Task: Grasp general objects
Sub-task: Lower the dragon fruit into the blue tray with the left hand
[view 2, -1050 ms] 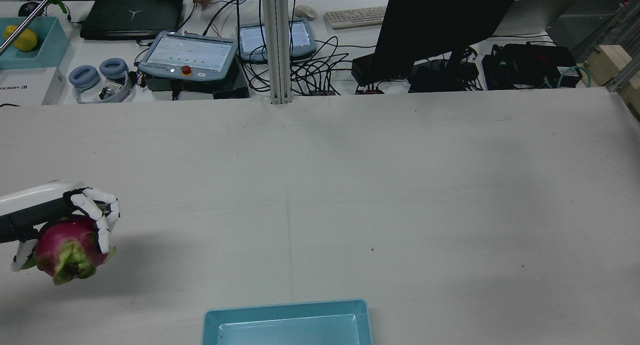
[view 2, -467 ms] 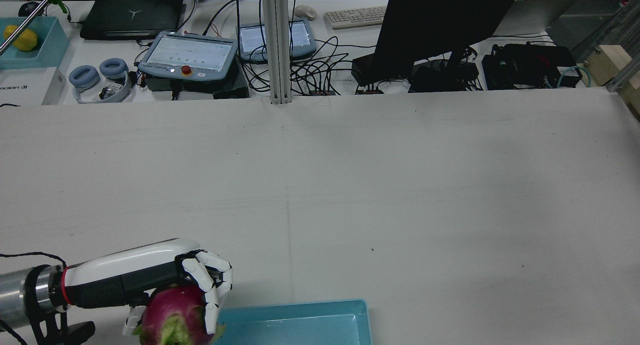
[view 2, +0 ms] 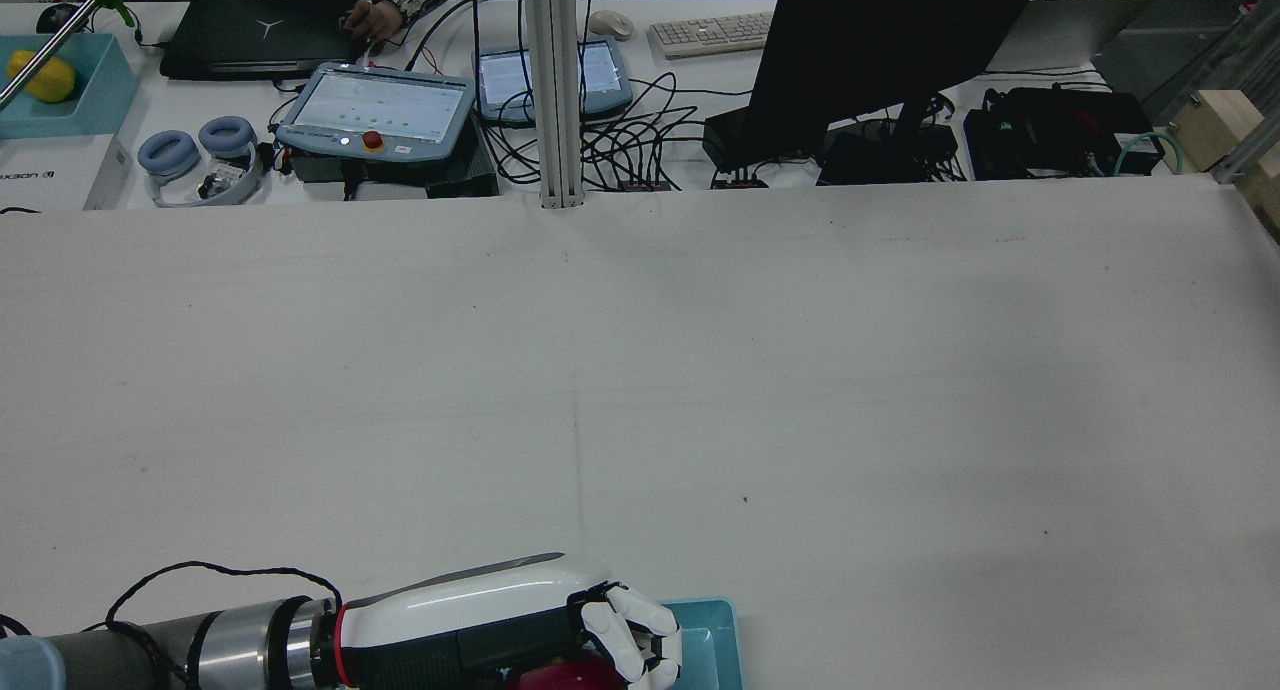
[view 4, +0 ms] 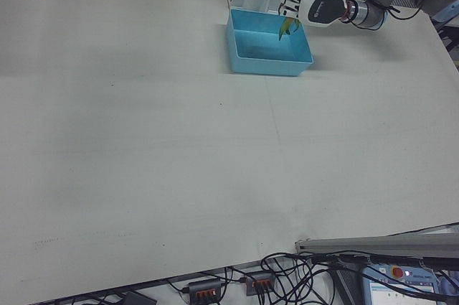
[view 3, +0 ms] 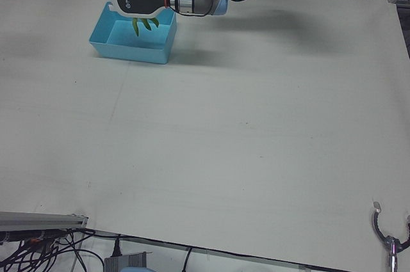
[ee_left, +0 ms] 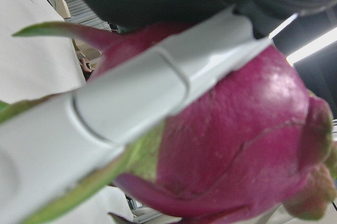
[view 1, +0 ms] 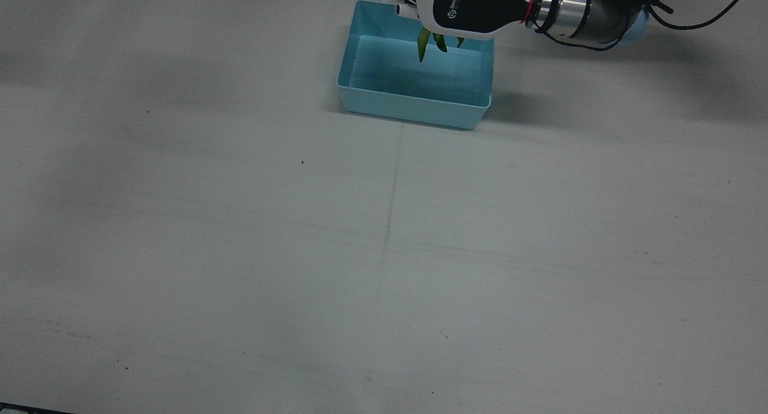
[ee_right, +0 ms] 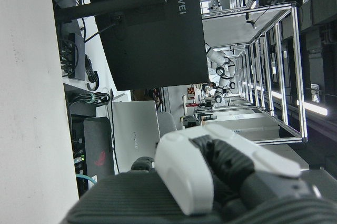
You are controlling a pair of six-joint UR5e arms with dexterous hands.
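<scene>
White fingers (view 2: 640, 638) of the left hand (view 1: 465, 7) are wrapped tight around a pink dragon fruit (ee_left: 231, 145). That hand holds the fruit up in the air over the blue bin (view 1: 360, 72), and its green leaves (view 1: 432, 42) hang down toward the inside. The bin sits on the white table (view 1: 384, 234). Only a small part of the right hand (ee_right: 210, 171) shows, in its own camera, so I cannot tell if it is open or closed.

"HUAWEI" on black monitor back (ee_right: 152, 29)
</scene>
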